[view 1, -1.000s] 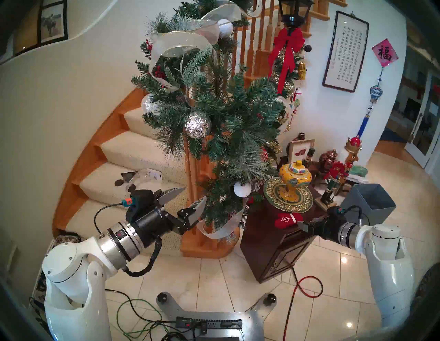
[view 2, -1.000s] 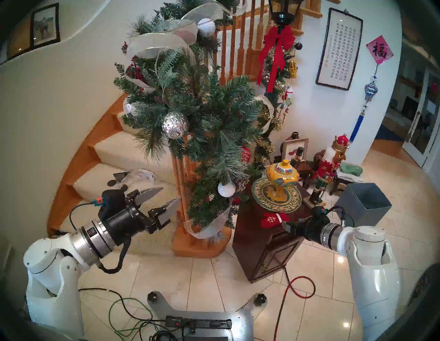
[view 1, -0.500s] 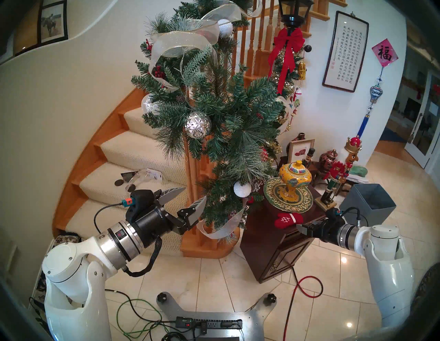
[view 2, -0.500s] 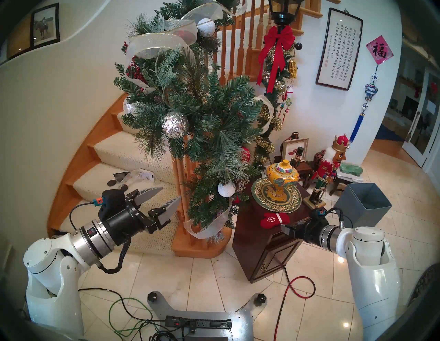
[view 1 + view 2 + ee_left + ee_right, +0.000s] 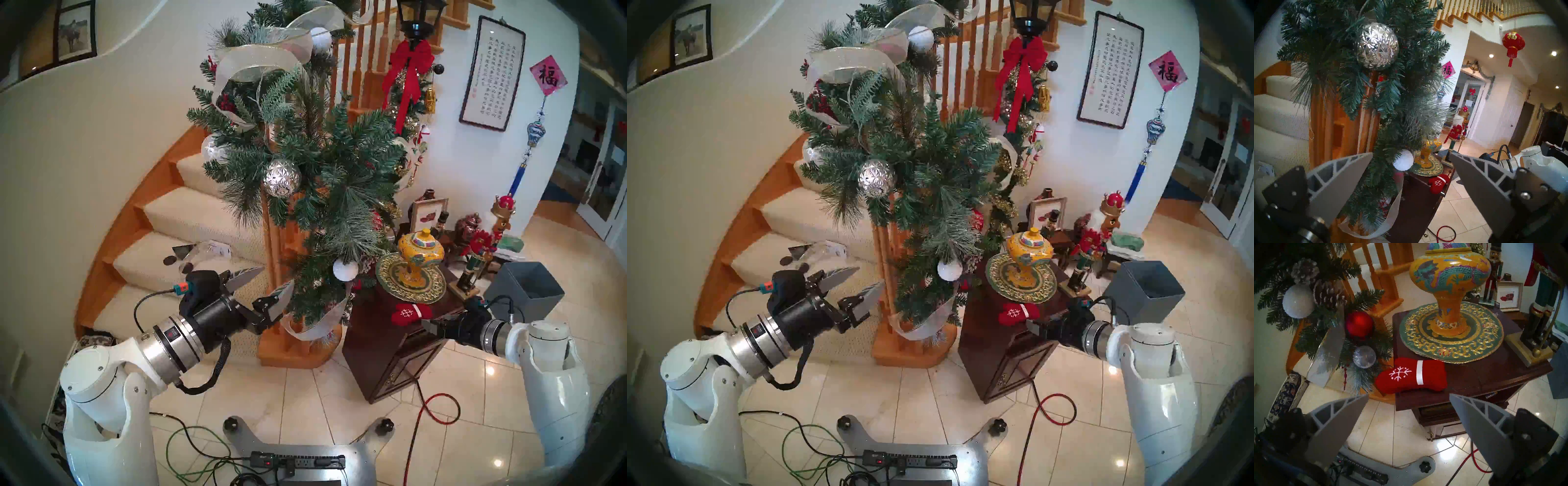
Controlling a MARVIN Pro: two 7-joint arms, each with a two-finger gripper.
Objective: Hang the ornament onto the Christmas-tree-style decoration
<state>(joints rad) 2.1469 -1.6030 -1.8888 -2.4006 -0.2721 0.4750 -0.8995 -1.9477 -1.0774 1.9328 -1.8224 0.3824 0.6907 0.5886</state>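
Here the red mitten ornament point(image 5: 1411, 377) is seen lying flat at the near edge of the dark wooden table point(image 5: 1466, 378), its fingertip end overhanging the edge, just in front of a round green-and-gold mat point(image 5: 1451, 346) on which a yellow vase point(image 5: 1449, 275) stands. The right hand point(image 5: 1408, 401) is held released — fingers spread wide, empty — just short of the mitten, not touching it. The left hand point(image 5: 271, 276) is likewise released, close beside the lower needles of the green garland point(image 5: 315, 169), near a silver faceted ball point(image 5: 282, 178).
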